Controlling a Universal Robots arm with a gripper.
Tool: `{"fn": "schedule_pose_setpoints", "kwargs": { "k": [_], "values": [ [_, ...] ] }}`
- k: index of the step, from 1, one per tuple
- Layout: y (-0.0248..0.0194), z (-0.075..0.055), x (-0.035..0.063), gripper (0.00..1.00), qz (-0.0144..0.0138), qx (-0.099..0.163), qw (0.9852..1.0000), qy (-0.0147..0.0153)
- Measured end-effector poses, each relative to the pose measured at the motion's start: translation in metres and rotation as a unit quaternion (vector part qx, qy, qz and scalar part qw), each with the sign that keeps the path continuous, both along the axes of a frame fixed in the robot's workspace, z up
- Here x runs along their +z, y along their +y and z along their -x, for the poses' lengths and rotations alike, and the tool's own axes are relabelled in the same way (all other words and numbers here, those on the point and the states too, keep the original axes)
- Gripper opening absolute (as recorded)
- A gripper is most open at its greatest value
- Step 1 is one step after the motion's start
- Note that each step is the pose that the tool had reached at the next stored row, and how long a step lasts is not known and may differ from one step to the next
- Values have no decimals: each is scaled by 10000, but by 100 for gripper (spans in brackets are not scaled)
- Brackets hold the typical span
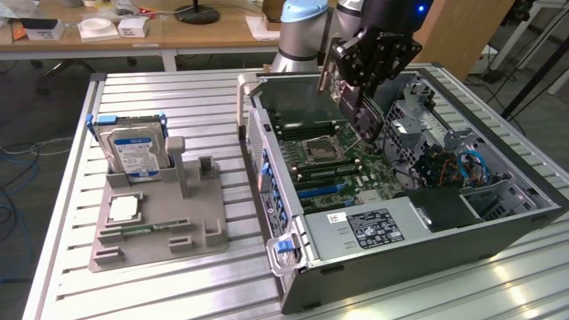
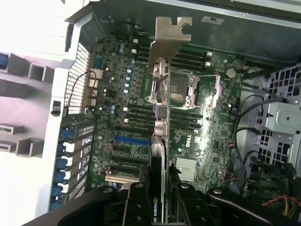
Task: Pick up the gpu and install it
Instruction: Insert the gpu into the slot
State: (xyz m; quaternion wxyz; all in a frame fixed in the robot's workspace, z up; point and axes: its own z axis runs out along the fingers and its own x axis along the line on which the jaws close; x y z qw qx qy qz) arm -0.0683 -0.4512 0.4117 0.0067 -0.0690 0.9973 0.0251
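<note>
So here's where we're at: the hand (image 1: 356,88) is closed on the gpu (image 1: 364,119), pinching its two flat faces. The card hangs in the air over the open computer case (image 1: 382,267), which lies on its side on the slatted tabletop (image 1: 178,87). As far as we can tell nothing's seated yet. The card is above the motherboard (image 1: 356,170), not touching it.

From the wrist view we're looking straight down the card's thin edge. The fingers (image 2: 136,205) clamp it at the near end and the silver bracket (image 2: 171,37) sticks out at the far end. We reckon it's held on edge like that because a card goes into a slot edge first, and gripping the faces leaves the connector edge free.

In that view the card passes just beside the processor socket (image 2: 202,92). It also runs crosswise to the blue expansion slot (image 2: 131,140), whose end sits right next to it. So we'd say it isn't lined up with any slot yet, though that's our read, not gospel. In the exterior view the card looks tilted rather than dead vertical.

Over on the exterior view's left, well apart from the case, there's a grey parts holder (image 1: 169,227). The hard drive (image 1: 133,150) stands upright in it and a processor chip (image 1: 122,209) lies flat. Neither is part of this job.
</note>
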Motion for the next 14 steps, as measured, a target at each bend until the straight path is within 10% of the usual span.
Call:
{"fn": "schedule_pose_setpoints", "kwargs": {
  "k": [14],
  "values": [
    [0,0,-3,26,0,674,9977,0]
  ]
}}
